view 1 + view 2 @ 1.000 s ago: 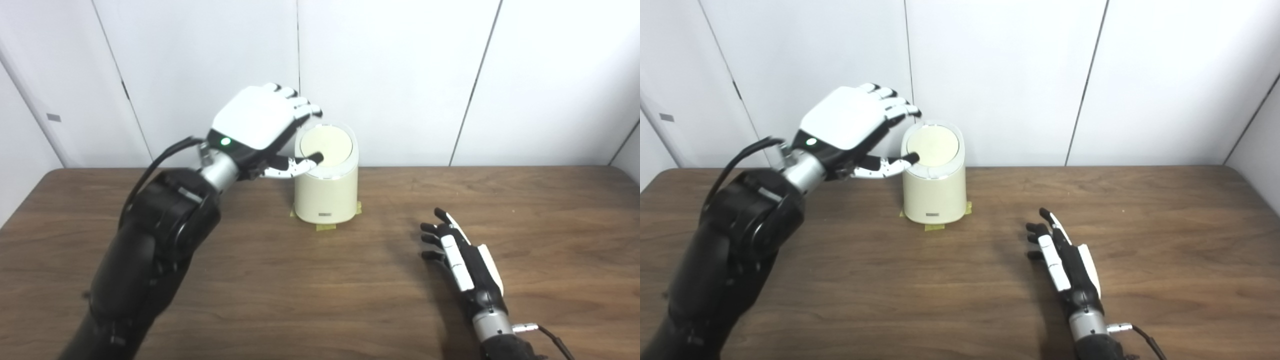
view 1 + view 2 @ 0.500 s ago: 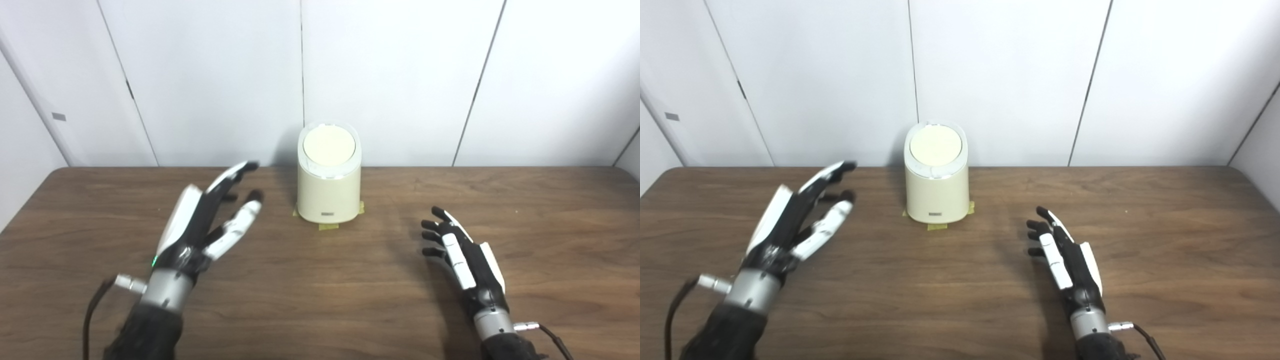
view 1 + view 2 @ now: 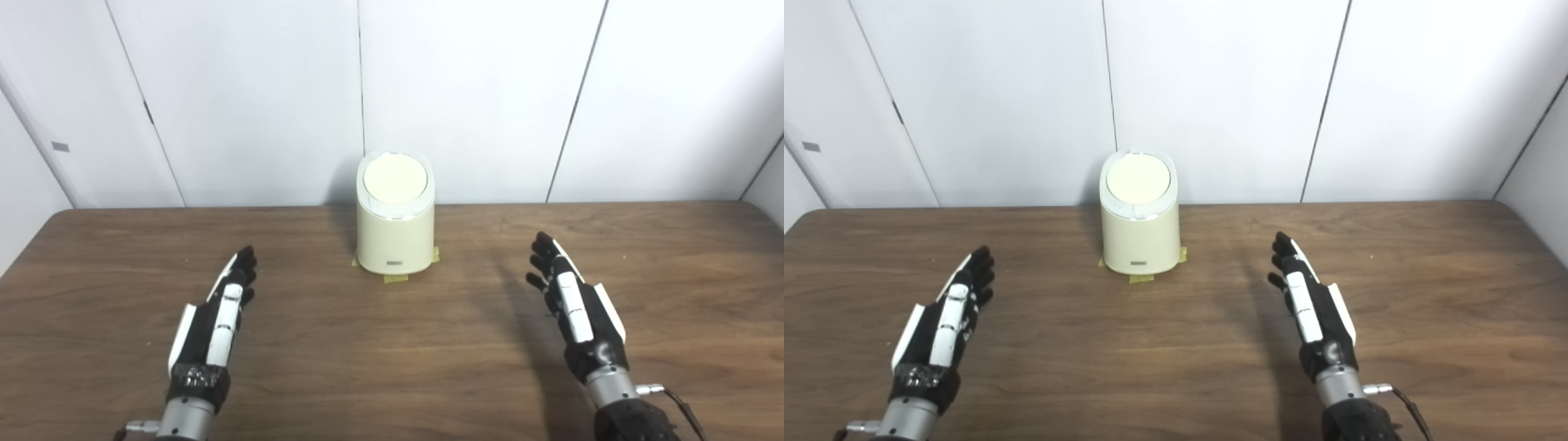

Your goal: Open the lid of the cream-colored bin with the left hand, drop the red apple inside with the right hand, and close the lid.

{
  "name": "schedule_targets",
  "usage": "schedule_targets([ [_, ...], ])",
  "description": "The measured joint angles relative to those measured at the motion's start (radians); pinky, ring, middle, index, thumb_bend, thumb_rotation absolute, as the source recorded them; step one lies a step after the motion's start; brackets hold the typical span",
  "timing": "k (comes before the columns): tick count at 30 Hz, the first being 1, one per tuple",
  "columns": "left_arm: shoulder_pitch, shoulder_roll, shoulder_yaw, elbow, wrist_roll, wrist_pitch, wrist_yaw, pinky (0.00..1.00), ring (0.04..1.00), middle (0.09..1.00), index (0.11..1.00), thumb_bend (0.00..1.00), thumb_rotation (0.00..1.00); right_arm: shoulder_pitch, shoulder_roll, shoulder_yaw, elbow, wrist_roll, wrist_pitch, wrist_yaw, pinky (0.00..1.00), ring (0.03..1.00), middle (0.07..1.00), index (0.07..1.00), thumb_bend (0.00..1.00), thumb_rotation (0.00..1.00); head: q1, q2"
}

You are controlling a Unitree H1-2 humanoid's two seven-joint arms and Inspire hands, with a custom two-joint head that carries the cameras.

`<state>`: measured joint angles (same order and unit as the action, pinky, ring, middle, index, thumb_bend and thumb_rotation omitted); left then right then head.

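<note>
Cream bin (image 3: 395, 236) upright, round lid (image 3: 395, 179) shut (slanted forward).

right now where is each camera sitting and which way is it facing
Left eye view: on the head, looking forward and down over the table at the cream-colored bin; the left hand and right hand enter from the bottom edge.
Right eye view: beside it, facing the same way; the bin sits a little further left in the picture.
Shared: both show the closed lid, both open hands and the white wall panels.
</note>
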<state>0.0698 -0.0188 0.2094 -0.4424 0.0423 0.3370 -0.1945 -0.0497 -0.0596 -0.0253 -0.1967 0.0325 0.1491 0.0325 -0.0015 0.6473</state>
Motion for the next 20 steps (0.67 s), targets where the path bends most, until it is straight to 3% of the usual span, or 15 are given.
schedule_targets([
  [6, 0.004, 0.006, -0.001, 0.025, -0.070, -0.008, 0.036, 1.00, 0.988, 0.989, 0.982, 0.43, 1.00, 0.004, -0.003, 0.001, -0.007, 0.004, 0.008, 0.007, 0.94, 0.978, 0.975, 0.972, 0.51, 1.00, 0.002, 0.006],
  [20, 0.008, 0.008, -0.022, 0.033, -0.108, -0.030, 0.077, 1.00, 0.984, 0.982, 0.978, 0.40, 1.00, 0.013, -0.007, 0.001, -0.010, 0.009, 0.041, 0.015, 0.95, 0.983, 0.984, 0.976, 0.49, 1.00, 0.000, 0.014],
])
